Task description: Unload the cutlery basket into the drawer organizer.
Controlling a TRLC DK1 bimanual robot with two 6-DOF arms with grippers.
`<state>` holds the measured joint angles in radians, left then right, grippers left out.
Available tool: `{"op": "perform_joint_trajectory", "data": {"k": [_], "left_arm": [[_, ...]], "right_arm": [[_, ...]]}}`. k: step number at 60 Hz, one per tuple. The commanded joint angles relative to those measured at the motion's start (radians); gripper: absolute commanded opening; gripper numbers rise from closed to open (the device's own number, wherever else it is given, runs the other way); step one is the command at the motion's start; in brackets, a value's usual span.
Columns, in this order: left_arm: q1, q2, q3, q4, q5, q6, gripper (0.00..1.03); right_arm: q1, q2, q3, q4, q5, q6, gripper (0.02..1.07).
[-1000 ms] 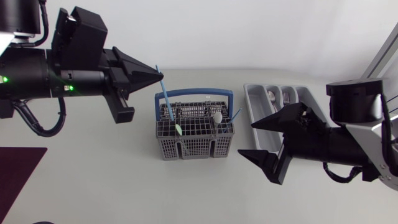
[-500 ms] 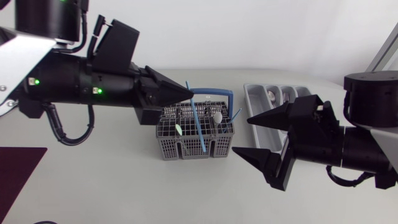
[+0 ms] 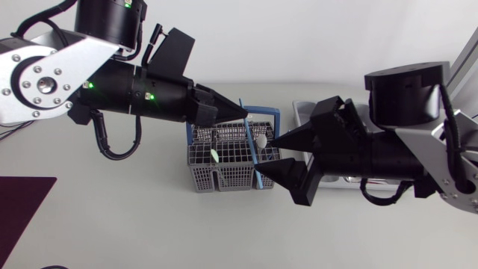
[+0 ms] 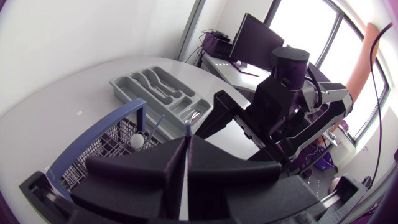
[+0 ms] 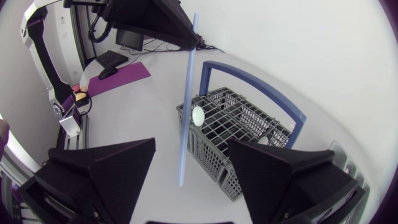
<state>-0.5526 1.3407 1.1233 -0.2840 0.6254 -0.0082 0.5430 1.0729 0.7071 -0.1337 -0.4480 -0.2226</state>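
Cutlery basket (image 3: 224,168): one, grey wire with a blue hoop handle, standing upright at mid-table. Table (image 3: 112,217) surface lies open on its near and left sides. Its right side is closed in by the right arm.

Contents visible in the basket: one white spoon (image 3: 261,140), one green-tipped piece (image 3: 213,155) and one further blue piece (image 4: 155,127).

Blue utensil (image 3: 251,146): one, long and thin, its kind not discernible. It hangs near-vertical above the basket's right end, clear of the wire. The left gripper (image 3: 240,113) is clamped on its upper part, fingers pressed together on it.

Right gripper (image 3: 270,157): fingers spread wide, just beside the basket's right end. The wrist view shows the utensil ahead of the gap, touching neither finger.

Drawer organizer (image 3: 301,113): one, grey, several long compartments, right of the basket. The right arm covers most of it in the overhead view. The left wrist view shows cutlery lying in it, number not determinable.

Purple mat (image 3: 22,205): one, at the near left edge, well apart from the work
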Motion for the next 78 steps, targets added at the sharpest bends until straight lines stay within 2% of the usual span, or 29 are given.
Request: {"op": "perform_joint_trajectory", "data": {"k": [1, 27, 38, 46, 49, 60, 74, 78], "left_arm": [[0.006, 0.023, 0.041, 0.014, 0.020, -0.032, 0.12], [0.040, 0.038, 0.056, 0.020, 0.046, -0.033, 0.12], [0.042, 0.044, 0.056, 0.028, 0.054, -0.035, 0.12], [0.045, 0.046, 0.056, 0.029, 0.063, -0.036, 0.12], [0.045, 0.046, 0.056, 0.029, 0.065, -0.036, 0.12], [0.054, 0.044, 0.052, 0.029, 0.065, -0.033, 0.12], [0.068, 0.032, 0.050, 0.029, 0.066, -0.035, 0.13], [0.072, 0.034, 0.056, 0.029, 0.066, -0.039, 0.19]], "right_arm": [[0.015, 0.048, 0.038, 0.014, -0.006, 0.035, 0.73], [0.018, 0.124, 0.084, 0.026, -0.008, 0.048, 0.29], [0.034, 0.137, 0.088, 0.026, -0.009, 0.048, 0.21], [0.041, 0.148, 0.094, 0.025, -0.008, 0.052, 0.20], [0.043, 0.150, 0.097, 0.025, -0.008, 0.054, 0.15], [0.048, 0.150, 0.100, 0.020, -0.003, 0.062, 0.08], [0.072, 0.137, 0.092, -0.006, 0.005, 0.063, 0.08], [0.077, 0.131, 0.089, -0.012, 0.008, 0.063, 0.08]]}}
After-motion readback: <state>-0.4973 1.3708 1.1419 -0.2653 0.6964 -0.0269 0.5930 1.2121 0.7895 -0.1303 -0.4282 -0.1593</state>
